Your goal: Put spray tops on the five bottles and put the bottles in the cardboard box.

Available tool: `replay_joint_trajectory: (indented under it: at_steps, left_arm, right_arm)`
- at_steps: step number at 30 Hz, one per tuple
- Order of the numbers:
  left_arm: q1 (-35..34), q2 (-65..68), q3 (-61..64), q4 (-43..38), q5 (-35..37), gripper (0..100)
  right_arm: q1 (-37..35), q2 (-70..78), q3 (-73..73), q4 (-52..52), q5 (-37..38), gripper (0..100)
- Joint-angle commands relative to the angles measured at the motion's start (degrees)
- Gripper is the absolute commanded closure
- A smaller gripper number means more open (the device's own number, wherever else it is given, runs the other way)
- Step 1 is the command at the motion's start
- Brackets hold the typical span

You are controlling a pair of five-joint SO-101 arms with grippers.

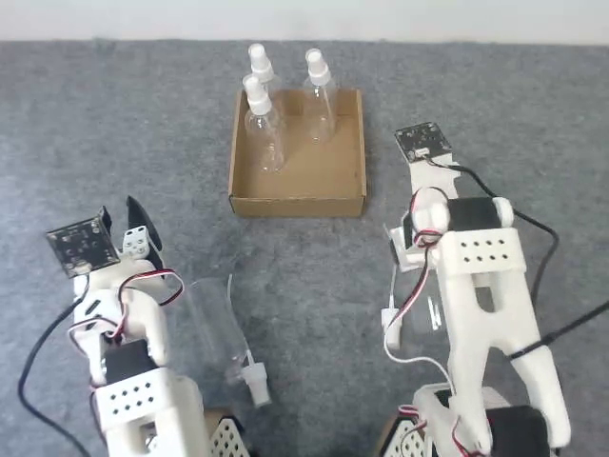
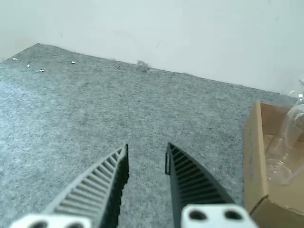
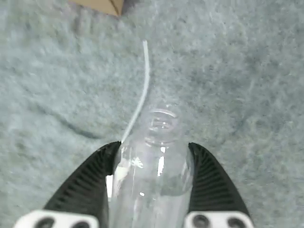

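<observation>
My right gripper [image 3: 153,147] is shut on a clear bottle [image 3: 156,156] with an open neck and no spray top, held low over the grey carpet. A thin white dip tube [image 3: 141,85] lies on the carpet just past the neck. In the high view this gripper [image 1: 402,246] sits under its arm, right of the cardboard box [image 1: 295,203]. Three capped bottles [image 1: 264,129] stand in the box. An uncapped bottle [image 1: 217,324] lies on the carpet beside the left arm. My left gripper [image 2: 146,156] is open with nothing in it, left of the box [image 2: 254,156].
Grey carpet covers the table up to a white wall at the back. The box corner [image 3: 102,4] shows beyond the held bottle. Cables hang along both arms. Open carpet lies between the two arms in front of the box.
</observation>
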State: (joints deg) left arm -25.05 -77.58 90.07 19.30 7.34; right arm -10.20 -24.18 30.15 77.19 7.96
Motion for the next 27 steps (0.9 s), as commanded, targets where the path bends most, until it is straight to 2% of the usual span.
replay_joint_trajectory:
  at_steps: [1, 10, 16, 21, 27]
  left_arm:
    - [0.18, -0.7, -1.01, -1.93, 0.62, 88]
    - [0.18, -0.7, -1.01, -1.93, 0.62, 88]
    - [1.23, -0.7, -1.01, -1.76, 0.62, 88]
    - [5.19, -0.7, -2.86, 4.4, -3.25, 88]
    - [7.12, -0.7, -6.11, 10.46, -3.87, 88]
  right_arm:
    - [-1.54, -3.82, -0.97, -2.24, -5.01, 93.7]
    - [-0.84, -6.11, 2.11, -5.49, -10.73, 93.7]
    - [5.49, -13.05, 11.34, -13.85, -13.27, 93.7]
    - [8.31, -20.53, 17.32, -17.45, -15.74, 93.7]
    - [10.86, -26.07, 22.68, -21.76, -19.34, 93.7]
